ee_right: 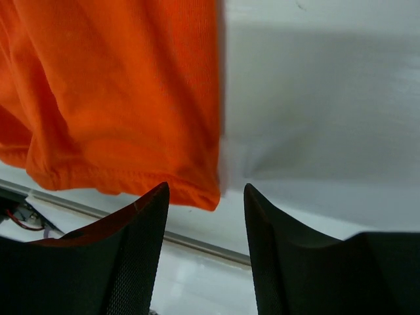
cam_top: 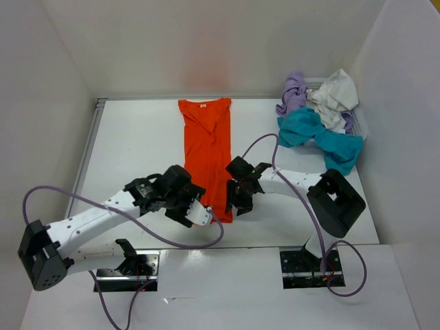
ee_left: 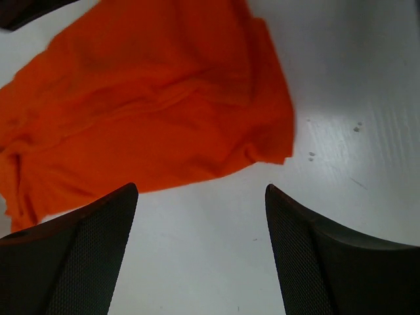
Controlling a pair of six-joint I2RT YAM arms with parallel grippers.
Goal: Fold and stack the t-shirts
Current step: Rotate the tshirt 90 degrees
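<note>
The orange t-shirt (cam_top: 205, 151) lies folded into a long narrow strip in the middle of the table, collar at the far end. My left gripper (cam_top: 198, 212) is open and empty beside the strip's near left edge; its wrist view shows the orange cloth (ee_left: 144, 98) just beyond the gripper (ee_left: 200, 216), with bare table between the jaws. My right gripper (cam_top: 239, 205) is open and empty at the strip's near right corner; the hem corner (ee_right: 197, 190) sits just past the gripper (ee_right: 205, 197). The teal-blue (cam_top: 320, 137), lavender (cam_top: 293, 93) and off-white (cam_top: 333, 96) t-shirts are heaped at the back right.
A white mesh basket (cam_top: 359, 122) stands in the back right corner under the heap, with the teal shirt spilling over its front onto the table. White walls close in the table at the back and on both sides. The table's near edge (ee_right: 197, 246) runs just below the shirt's hem.
</note>
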